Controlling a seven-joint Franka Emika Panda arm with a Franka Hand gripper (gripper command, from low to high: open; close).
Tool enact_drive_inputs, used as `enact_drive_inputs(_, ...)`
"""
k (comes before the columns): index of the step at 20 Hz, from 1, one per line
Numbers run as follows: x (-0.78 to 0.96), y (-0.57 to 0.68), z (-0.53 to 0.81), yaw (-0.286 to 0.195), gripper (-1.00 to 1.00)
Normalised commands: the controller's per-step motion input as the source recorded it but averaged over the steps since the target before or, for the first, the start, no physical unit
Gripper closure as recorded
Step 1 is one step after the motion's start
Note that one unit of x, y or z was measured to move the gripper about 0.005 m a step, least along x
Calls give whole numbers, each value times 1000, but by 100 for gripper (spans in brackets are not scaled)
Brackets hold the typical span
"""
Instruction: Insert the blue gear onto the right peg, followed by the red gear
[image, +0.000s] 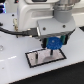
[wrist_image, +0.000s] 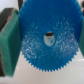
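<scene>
Broadly, a white bench (image: 12, 62) across the exterior view, glossy, with a dark cable curving along its far part toward the exterior view's left. Above it, a white arm body filling the upper half, ending in a grey wrist block. Below that, on the bench, a grey rectangular plate (image: 44, 58) with a black border, lying at a slant, near the middle of the view. Over the plate's far end, toward the exterior view's right, the hand (image: 53, 44) pointing down, clamped on the blue gear (image: 53, 43), gear held flat between dark fingers and raised above the plate. Right peg not clearly made out at this size. Up close in the wrist view, blue gear (wrist_image: 47, 37) filling most of the picture, toothed rim sharp along its lower edge, small centre hole with something pale behind it, green pads (wrist_image: 9, 42) pressed against both sides. Red gear out of sight in both views.
</scene>
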Motion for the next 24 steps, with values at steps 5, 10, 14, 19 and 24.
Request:
enact_drive_inputs(5, 424, -70, -29, 0, 100)
enact_drive_inputs(10, 302, -7, -150, 0, 100)
enact_drive_inputs(14, 165, 14, -161, 0, 100)
enact_drive_inputs(19, 98, 49, 6, 0, 100)
enact_drive_inputs(24, 55, 72, -196, 0, 100)
